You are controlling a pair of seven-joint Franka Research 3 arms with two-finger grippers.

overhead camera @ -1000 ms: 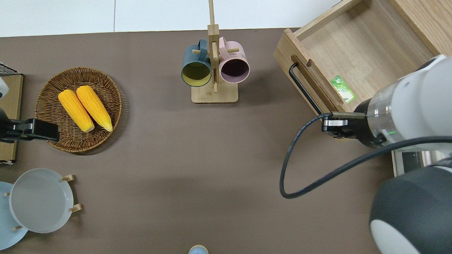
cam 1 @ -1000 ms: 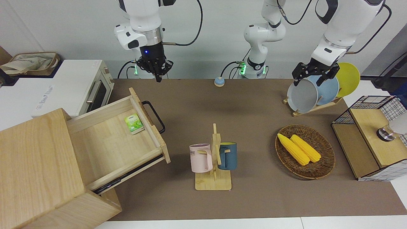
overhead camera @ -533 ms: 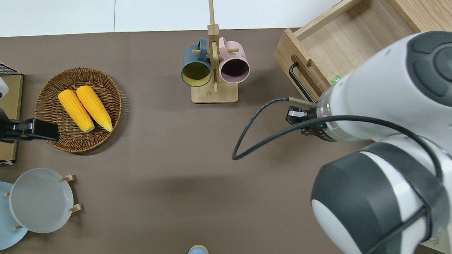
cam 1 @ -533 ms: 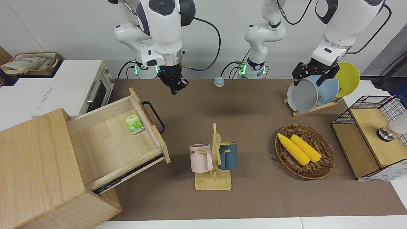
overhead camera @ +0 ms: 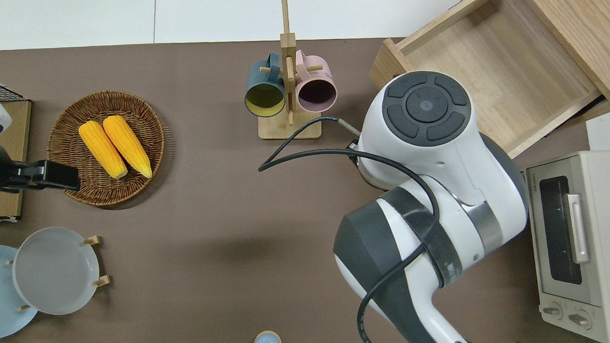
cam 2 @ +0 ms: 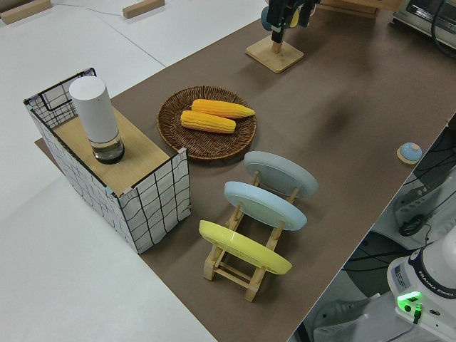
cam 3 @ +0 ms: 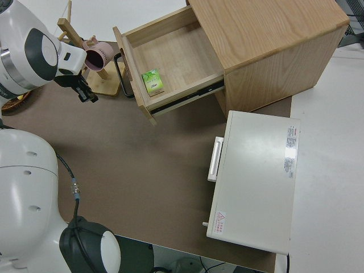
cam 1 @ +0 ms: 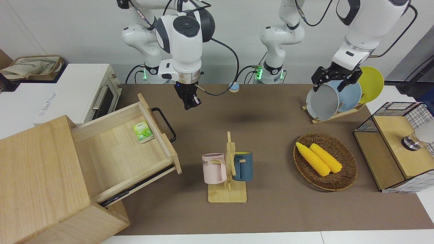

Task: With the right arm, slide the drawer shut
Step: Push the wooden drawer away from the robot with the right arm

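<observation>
The drawer (cam 1: 118, 149) stands pulled far out of the wooden cabinet (cam 1: 37, 176) and holds a small green packet (cam 1: 143, 131). Its black handle (cam 1: 164, 123) faces the middle of the table. My right gripper (cam 1: 190, 103) is shut and empty. It hangs over the brown mat in front of the drawer, apart from the handle. In the right side view the right gripper (cam 3: 88, 94) is level with the handle (cam 3: 119, 71) of the drawer (cam 3: 170, 62). In the overhead view the arm's wrist hides the gripper and the handle. My left arm (cam 1: 334, 79) is parked, with its fingers open.
A mug rack (cam 1: 228, 169) with a pink and a blue mug stands in front of the drawer, farther from the robots than the right gripper. A white toaster oven (cam 1: 78, 91) stands beside the cabinet. A corn basket (cam 1: 324, 161), a plate rack (cam 1: 334, 98) and a wire-mesh box (cam 1: 396, 145) are at the left arm's end.
My right arm has swung from over the drawer's corner to over the mat in front of the handle, and has come lower with its wrist turned. The drawer has not moved.
</observation>
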